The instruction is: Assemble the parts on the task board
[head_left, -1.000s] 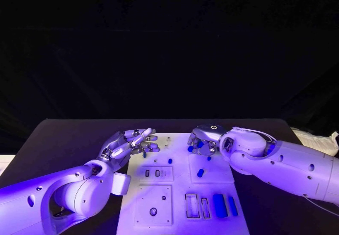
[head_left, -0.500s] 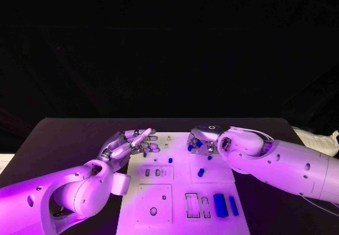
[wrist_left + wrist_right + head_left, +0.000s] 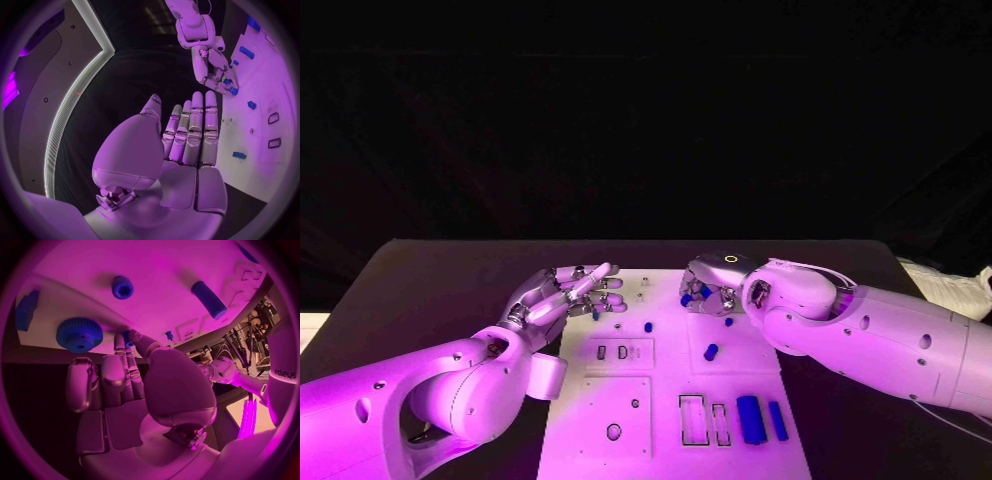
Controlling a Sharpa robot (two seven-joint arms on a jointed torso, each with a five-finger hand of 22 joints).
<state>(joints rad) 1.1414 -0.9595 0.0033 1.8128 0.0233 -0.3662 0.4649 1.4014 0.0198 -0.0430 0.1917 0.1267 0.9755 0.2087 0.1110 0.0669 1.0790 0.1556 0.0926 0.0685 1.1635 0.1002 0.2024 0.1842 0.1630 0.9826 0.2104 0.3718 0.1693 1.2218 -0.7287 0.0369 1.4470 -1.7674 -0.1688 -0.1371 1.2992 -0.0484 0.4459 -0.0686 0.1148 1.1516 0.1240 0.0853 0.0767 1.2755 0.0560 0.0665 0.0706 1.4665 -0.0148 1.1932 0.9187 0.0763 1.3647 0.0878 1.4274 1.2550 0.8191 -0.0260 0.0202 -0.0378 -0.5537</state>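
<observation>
Head view: the white board (image 3: pixel 733 385) lies in the middle of the black surface (image 3: pixel 430 285). The left hand (image 3: pixel 571 292) hangs over the board's far left edge, fingers straight and apart, holding nothing. The right hand (image 3: pixel 708 290) is at the board's far end, fingers curled down among small blue parts, pinching one. A blue peg (image 3: pixel 711 352) lies on the board just nearer than the right hand. Two blue bars (image 3: pixel 759 420) lie side by side at the board's near right, beside two rectangular slots (image 3: pixel 702 420).

Left wrist view: the left hand (image 3: pixel 187 135) shows its fingers straight and close side by side, thumb apart, empty, with the board (image 3: pixel 265 85) beside it. The right hand (image 3: pixel 215 70) reaches down to the board with its fingertips among blue parts. A small blue piece (image 3: pixel 239 155) lies on the board near the left fingers.

Right wrist view: the right hand (image 3: pixel 125 385) has its fingers bent toward the board (image 3: pixel 162 290), its thumb and a fingertip closed on a small blue part. A blue gear (image 3: pixel 79 335) sits just beside the fingertips. A blue ring (image 3: pixel 122 287) and a blue cylinder (image 3: pixel 209 299) lie farther on the board.
</observation>
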